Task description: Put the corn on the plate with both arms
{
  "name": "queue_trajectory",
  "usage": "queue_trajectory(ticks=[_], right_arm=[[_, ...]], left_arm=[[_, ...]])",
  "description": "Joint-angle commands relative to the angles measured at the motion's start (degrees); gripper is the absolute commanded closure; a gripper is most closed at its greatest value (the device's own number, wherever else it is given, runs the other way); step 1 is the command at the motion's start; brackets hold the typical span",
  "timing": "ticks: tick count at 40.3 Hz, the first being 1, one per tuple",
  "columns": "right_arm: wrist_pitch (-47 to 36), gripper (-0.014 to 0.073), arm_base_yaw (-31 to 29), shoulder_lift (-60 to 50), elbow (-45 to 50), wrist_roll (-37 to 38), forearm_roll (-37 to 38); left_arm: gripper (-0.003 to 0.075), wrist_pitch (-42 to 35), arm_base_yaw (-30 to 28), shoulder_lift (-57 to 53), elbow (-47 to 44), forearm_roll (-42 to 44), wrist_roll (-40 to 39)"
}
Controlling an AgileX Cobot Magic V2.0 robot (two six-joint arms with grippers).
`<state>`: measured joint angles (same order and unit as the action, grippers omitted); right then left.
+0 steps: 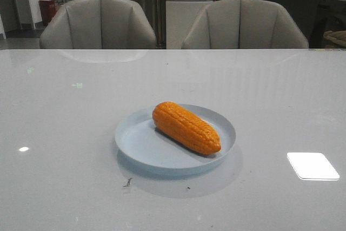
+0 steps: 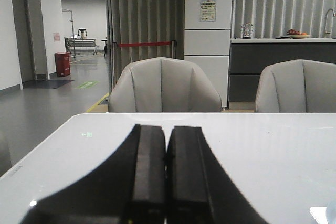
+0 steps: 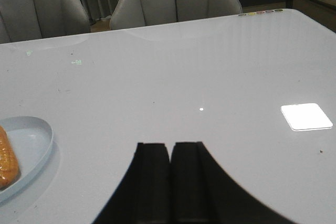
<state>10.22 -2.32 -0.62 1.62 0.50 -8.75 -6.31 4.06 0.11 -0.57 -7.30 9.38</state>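
The orange-yellow corn (image 1: 185, 127) lies diagonally inside the pale blue plate (image 1: 135, 142) at the middle of the white table. In the right wrist view the plate's rim (image 3: 44, 142) and one end of the corn (image 3: 6, 158) show at the edge. My left gripper (image 2: 167, 128) is shut and empty, well above the table, with no corn or plate in its view. My right gripper (image 3: 170, 144) is shut and empty, well to the side of the plate. Neither gripper shows in the front view.
Two grey armchairs (image 1: 98, 22) (image 1: 244, 24) stand behind the table's far edge. A bright light reflection (image 1: 312, 165) lies on the table at the right. Small dark specks (image 1: 128, 182) lie in front of the plate.
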Motion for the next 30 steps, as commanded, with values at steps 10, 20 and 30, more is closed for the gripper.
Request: queue_trajectory(ticks=[10,20,30], right_arm=[[-2.05,0.0565,-0.02,-1.4,-1.24,-0.19,0.75],[-0.76,0.0565,-0.02,-1.4,-1.24,-0.19,0.75],[-0.75,0.0565,-0.02,-1.4,-1.24,-0.19,0.75]], left_arm=[[0.0627,-4.98,0.0,0.58,-2.13,-0.01,-0.07],[0.0627,-4.98,0.0,0.58,-2.13,-0.01,-0.07],[0.0627,-4.98,0.0,0.58,-2.13,-0.01,-0.07]])
